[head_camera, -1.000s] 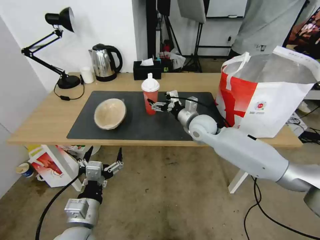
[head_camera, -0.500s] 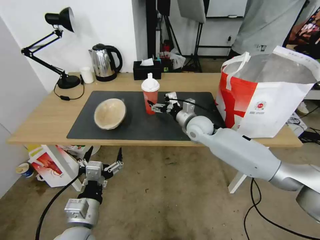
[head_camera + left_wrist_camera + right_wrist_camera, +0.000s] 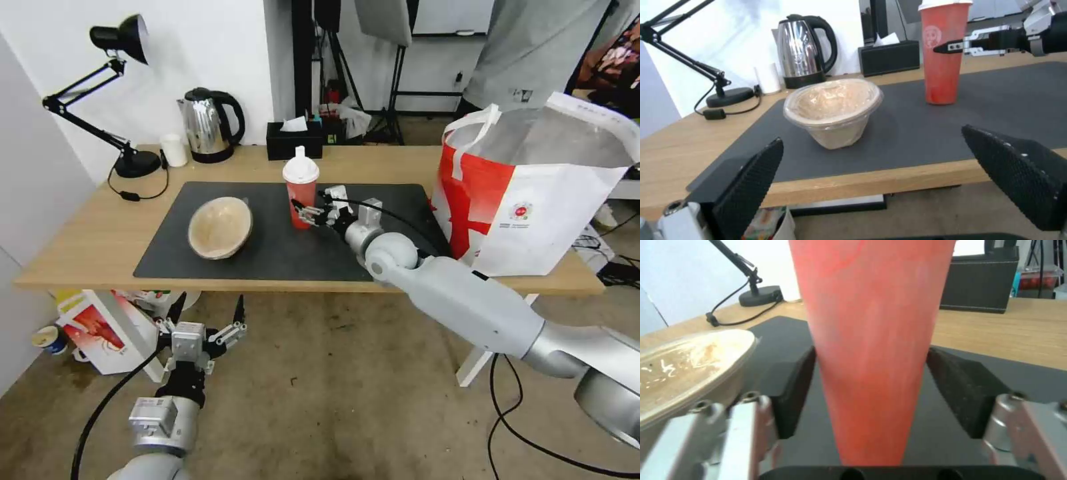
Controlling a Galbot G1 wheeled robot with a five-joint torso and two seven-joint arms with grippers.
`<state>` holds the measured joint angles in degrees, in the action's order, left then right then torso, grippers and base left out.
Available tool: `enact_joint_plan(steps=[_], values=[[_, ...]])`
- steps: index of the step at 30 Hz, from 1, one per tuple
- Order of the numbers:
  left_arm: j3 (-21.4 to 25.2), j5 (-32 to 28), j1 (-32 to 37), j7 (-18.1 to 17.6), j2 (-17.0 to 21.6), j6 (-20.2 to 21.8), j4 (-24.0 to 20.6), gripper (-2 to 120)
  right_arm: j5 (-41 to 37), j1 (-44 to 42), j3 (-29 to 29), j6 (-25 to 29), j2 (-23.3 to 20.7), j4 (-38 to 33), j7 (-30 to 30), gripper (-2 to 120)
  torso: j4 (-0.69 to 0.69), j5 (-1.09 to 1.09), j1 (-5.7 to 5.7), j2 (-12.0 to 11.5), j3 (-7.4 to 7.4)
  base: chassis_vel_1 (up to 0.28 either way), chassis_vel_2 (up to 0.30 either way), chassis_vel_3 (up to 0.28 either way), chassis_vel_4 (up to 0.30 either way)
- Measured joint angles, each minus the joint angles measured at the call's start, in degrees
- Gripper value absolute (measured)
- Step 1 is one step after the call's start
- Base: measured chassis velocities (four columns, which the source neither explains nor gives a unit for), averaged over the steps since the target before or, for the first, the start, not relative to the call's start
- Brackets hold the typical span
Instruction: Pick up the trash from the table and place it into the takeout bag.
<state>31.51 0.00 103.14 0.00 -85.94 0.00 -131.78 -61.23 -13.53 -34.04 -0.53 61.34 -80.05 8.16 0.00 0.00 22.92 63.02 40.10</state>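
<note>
Head view: kettle [image 3: 210, 133] behind cup [image 3: 301, 193]

No wording can be made out anywhere. The takeout bag [image 3: 533, 200] carries a small round logo [image 3: 521, 211] with lines of print under it, too small to read, and the red cup [image 3: 942, 53] bears a faint round emblem [image 3: 931, 33], also unreadable.

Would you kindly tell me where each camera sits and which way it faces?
Head view: high, looking down at the light-wood table; both arms show.
Left wrist view: in front of table edge, facing the beige paper-pulp bowl; left gripper open.
Right wrist view: on the mat, facing the red drink cup between right gripper pads.
All share the cup.
</note>
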Motion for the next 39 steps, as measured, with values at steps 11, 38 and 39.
enact_joint_plan(steps=[11,38,39], values=[[0.0,0.0,0.0,0.0,0.0,0.0,0.0,100,-1.18,0.4,0.24,0.12,-1.02,-1.1,-0.51,34,0.0,0.0,0.0,0.0,0.0,0.0,0.0,0.0,0.0],[0.0,0.0,0.0,0.0,0.0,0.0,0.0,100,9.31,3.37,-0.16,0.07,-13.92,-6.67,-10.97,3,-0.01,0.0,0.0,0.0,0.0,0.0,0.0,0.0,0.0],[0.0,0.0,0.0,0.0,0.0,0.0,0.0,100,10.29,3.99,-0.57,0.01,-15.88,-8.05,-12.2,3,0.0,0.02,0.0,0.0,0.0,0.0,0.0,0.0,0.0]])
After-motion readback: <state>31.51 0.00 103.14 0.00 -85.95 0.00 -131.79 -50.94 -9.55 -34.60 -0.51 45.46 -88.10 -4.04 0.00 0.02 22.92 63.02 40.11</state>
